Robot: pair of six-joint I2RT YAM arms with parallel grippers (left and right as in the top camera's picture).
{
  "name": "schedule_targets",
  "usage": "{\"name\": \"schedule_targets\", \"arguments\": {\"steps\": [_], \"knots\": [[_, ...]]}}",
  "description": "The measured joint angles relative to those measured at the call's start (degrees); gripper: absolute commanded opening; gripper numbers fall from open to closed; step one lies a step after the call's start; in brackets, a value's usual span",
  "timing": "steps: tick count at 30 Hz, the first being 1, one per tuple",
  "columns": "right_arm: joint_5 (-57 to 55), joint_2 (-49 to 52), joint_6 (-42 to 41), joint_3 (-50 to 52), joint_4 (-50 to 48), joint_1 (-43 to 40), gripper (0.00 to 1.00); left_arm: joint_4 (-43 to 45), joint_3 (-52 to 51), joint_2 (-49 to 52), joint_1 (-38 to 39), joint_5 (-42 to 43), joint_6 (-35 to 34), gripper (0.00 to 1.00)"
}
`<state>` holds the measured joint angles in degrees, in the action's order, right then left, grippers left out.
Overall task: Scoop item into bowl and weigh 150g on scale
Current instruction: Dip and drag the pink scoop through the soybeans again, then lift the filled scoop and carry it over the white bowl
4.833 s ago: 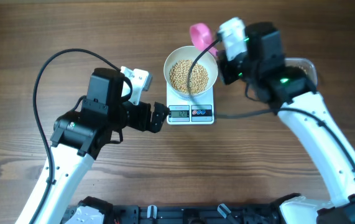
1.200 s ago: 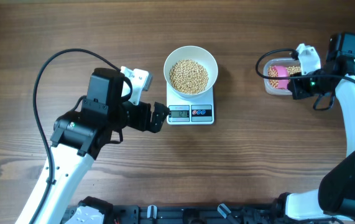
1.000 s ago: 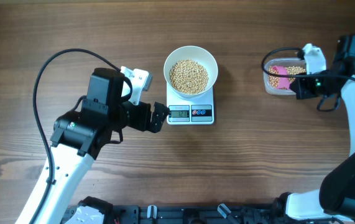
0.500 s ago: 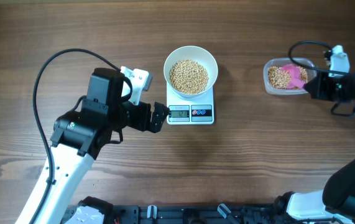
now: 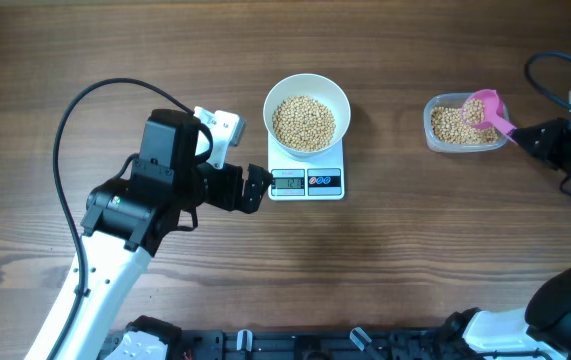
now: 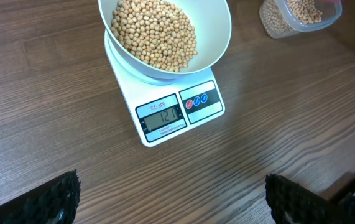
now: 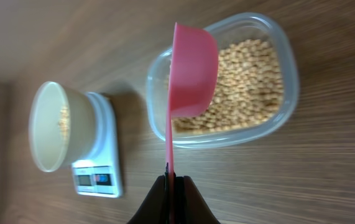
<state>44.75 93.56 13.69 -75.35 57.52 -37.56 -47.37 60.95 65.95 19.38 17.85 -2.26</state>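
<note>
The white bowl (image 5: 268,112) stands on the white scale (image 5: 306,182) at mid-table and holds a heap of tan beans (image 5: 303,122). My left gripper (image 5: 260,188) rests just left of the scale's display, open and empty; in its wrist view the bowl (image 6: 217,37), beans (image 6: 155,34) and scale (image 6: 171,115) lie beyond the wide-apart fingertips (image 6: 53,199). My right gripper (image 7: 171,180) is shut on the handle of a pink scoop (image 7: 193,74). The scoop (image 5: 487,112) hangs over the right end of a clear tub (image 5: 429,125) of beans (image 5: 455,125). Whether the scoop carries beans I cannot tell.
The clear plastic tub (image 7: 292,81) sits on the wooden table to the right of the scale (image 7: 99,174) and bowl (image 7: 84,124). A black cable loops over the table's left side (image 5: 75,110). The right arm (image 5: 565,145) reaches in from the right edge.
The right arm has drawn back to the right, carrying the pink scoop from the tub's left part to its right end. The left arm, bowl and scale have not moved.
</note>
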Motion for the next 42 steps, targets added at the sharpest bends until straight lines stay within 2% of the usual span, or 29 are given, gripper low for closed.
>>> {"name": "schedule_targets", "arguments": {"steps": [10,17,23,30,42], "knots": [[7.50,0.00,-0.13,0.00,4.22,-0.44,0.04,0.00,0.00,0.00,0.00,0.02,0.00,1.00],[20.76,0.00,1.16,0.00,4.22,-0.42,0.04,0.00,0.00,0.00,0.00,0.02,0.00,1.00],[26.77,0.00,1.16,0.00,5.51,1.68,0.04,0.00,0.00,0.00,0.00,0.02,0.00,1.00],[28.63,0.00,0.94,0.00,3.76,13.40,0.04,0.00,0.00,0.00,0.00,0.02,0.00,1.00],[9.20,0.02,-5.81,-0.02,-7.69,35.10,0.04,0.00,0.00,0.00,0.00,0.02,0.00,1.00]]}}
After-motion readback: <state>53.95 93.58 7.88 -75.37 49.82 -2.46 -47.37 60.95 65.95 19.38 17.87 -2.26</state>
